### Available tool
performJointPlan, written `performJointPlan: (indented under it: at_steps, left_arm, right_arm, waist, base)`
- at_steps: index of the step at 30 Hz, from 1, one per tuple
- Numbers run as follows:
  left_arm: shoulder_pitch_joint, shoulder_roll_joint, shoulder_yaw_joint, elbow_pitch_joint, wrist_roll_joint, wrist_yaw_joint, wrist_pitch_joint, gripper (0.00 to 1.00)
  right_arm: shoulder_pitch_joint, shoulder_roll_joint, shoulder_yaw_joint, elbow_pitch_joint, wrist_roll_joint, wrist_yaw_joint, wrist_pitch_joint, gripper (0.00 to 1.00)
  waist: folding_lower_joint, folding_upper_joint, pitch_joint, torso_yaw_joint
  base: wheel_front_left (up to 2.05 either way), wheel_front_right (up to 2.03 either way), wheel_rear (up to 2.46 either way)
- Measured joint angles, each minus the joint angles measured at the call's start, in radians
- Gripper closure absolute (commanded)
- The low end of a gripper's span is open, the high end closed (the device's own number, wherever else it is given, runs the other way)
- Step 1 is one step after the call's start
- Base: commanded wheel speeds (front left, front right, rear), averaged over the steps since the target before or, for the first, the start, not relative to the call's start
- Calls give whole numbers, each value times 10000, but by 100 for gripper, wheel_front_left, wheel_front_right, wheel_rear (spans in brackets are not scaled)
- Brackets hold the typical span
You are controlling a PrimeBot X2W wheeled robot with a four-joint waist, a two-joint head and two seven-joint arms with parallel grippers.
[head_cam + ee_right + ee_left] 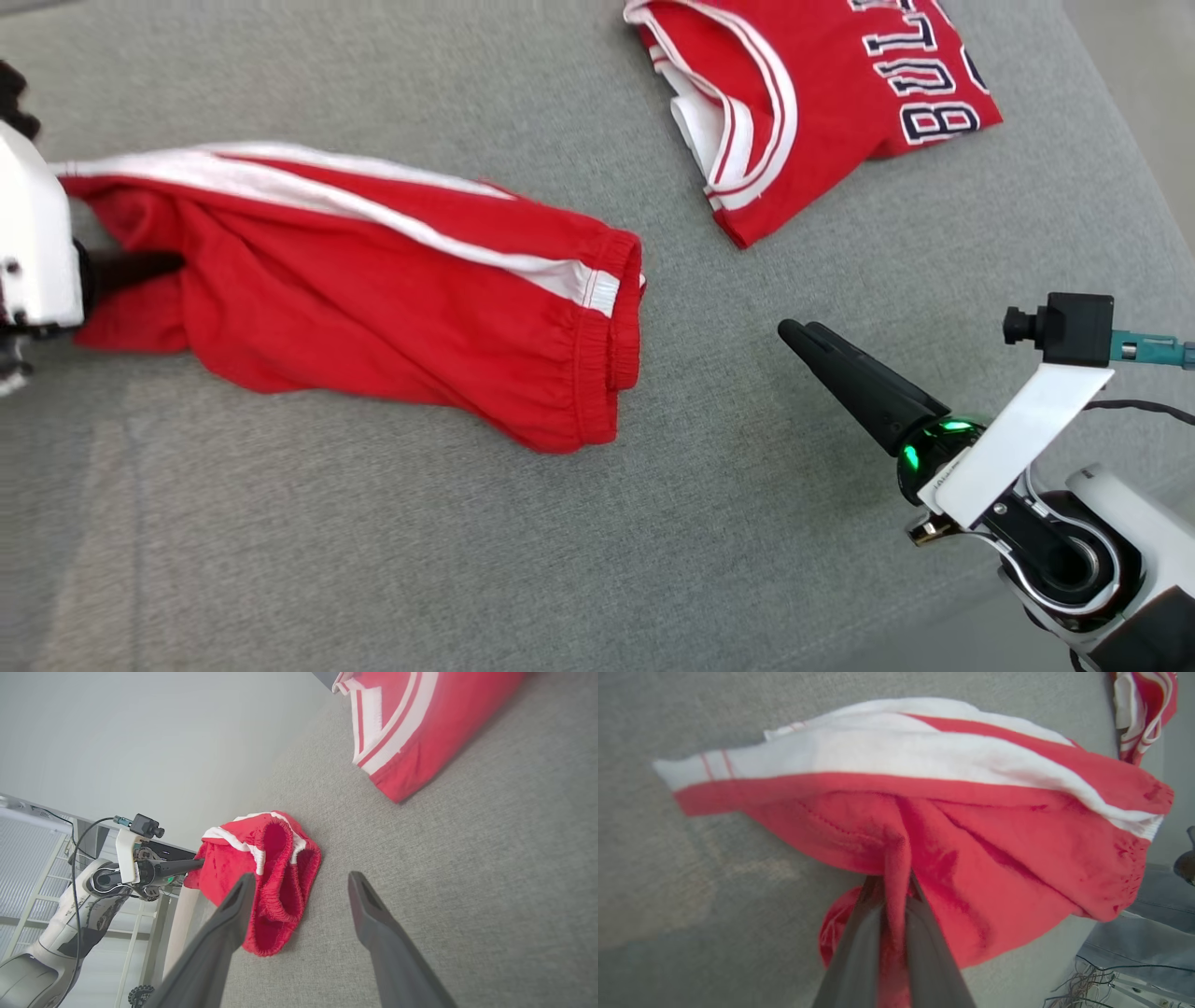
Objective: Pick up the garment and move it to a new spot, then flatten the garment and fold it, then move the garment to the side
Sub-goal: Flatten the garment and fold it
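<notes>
The shorts (373, 308) are red with a white side stripe. Beyond the shorts, the jersey (812, 103) is red, white-striped at its trim, lettered navy edged white. The surface (373, 560) is grey; the right gripper (798, 331) black.

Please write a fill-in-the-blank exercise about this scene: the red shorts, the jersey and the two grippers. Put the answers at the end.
1. The left gripper is ____ on a fold of the red shorts.
2. The right gripper holds nothing, and its two fingers stand ____.
3. The wide stripe along the shorts is ____.
4. The shorts and the red jersey both lie on a ____ fabric surface.

Answers: shut; open; white; grey
</notes>
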Motion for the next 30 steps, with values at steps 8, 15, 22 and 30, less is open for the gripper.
performJointPlan:
  at_steps: [8,15,22,30]
  left_arm:
    - [1126,81,-199,-560,-134,-31,-374,100]
    - [2535,453,-136,-1241,-625,29,-1210,100]
    - [3419,688,-113,-1580,-809,117,-1902,100]
    - [3749,604,-115,-1476,-759,186,-2345,0]
  right_arm:
    - [216,-253,117,240,54,0,63,0]
    - [639,-518,209,328,161,0,121,0]
    - [901,-757,186,307,245,0,138,0]
    - [971,-807,198,305,274,0,207,0]
  waist:
    - [0,0,-944,569]
    - [-1,0,-1780,1100]
    - [0,0,-2261,1621]
    - [0,0,-2568,1813]
  base:
    - [0,0,0]
    - [0,0,0]
    - [0,0,0]
    - [0,0,0]
